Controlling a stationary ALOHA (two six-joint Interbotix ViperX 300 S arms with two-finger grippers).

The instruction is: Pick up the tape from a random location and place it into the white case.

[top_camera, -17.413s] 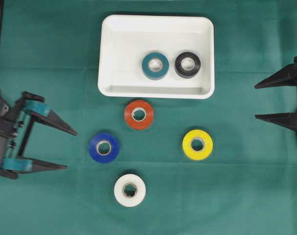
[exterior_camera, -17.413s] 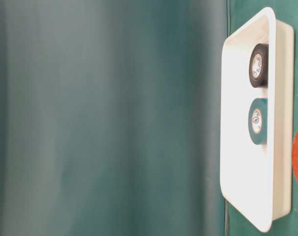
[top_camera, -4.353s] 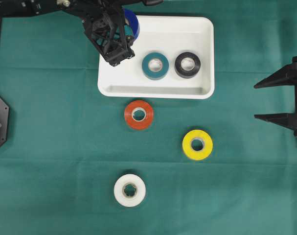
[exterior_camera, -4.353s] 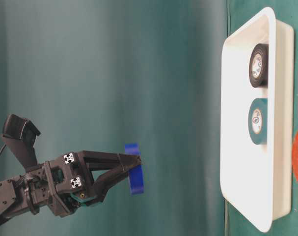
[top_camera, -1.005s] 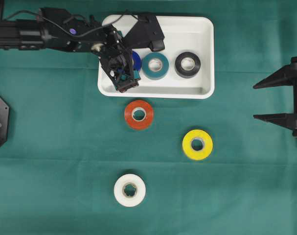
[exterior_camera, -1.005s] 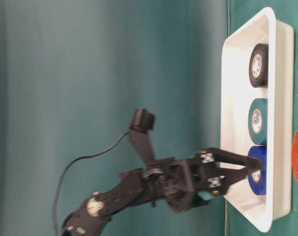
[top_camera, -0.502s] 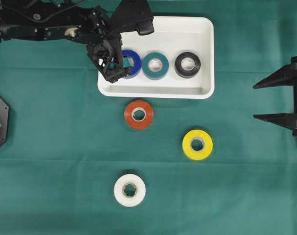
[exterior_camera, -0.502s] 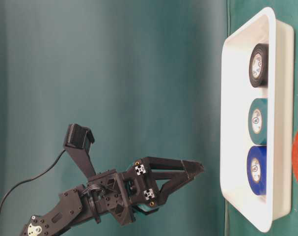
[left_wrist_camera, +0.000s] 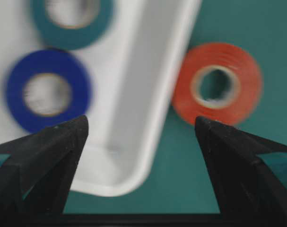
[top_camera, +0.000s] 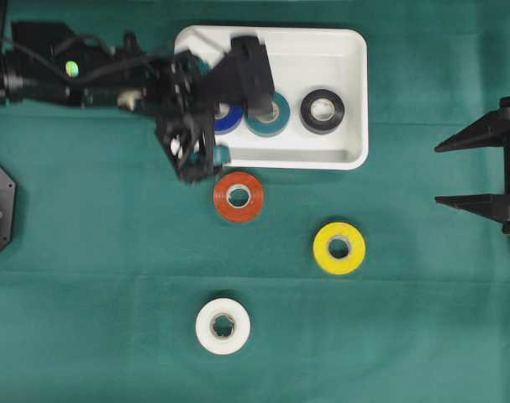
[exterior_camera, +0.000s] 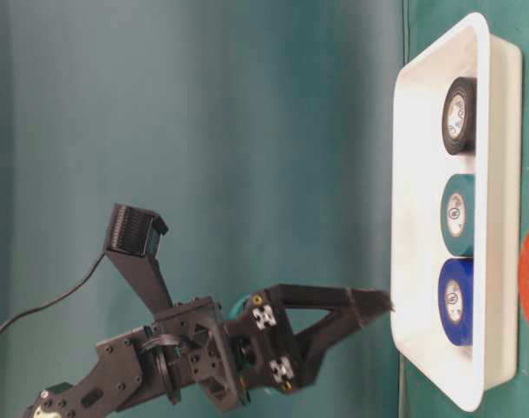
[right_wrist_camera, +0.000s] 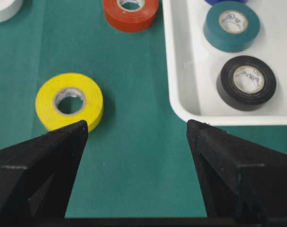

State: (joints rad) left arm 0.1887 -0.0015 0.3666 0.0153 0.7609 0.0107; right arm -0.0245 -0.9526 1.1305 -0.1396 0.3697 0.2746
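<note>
With the blue tape roll [top_camera: 229, 120] lying in the white case [top_camera: 339, 159], the left hand [left_wrist_camera: 141, 130] hangs wide and empty.
Next target, likely the red tape roll [left_wrist_camera: 218, 84] just ahead-right of it: centre, then descend straight.

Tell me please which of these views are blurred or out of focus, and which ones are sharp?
Left wrist view: soft; the blue roll, orange roll and white case are smeared. Overhead view: the left end effector is slightly blurred, the table sharp. Right wrist view: the yellow roll is crisp.
</note>
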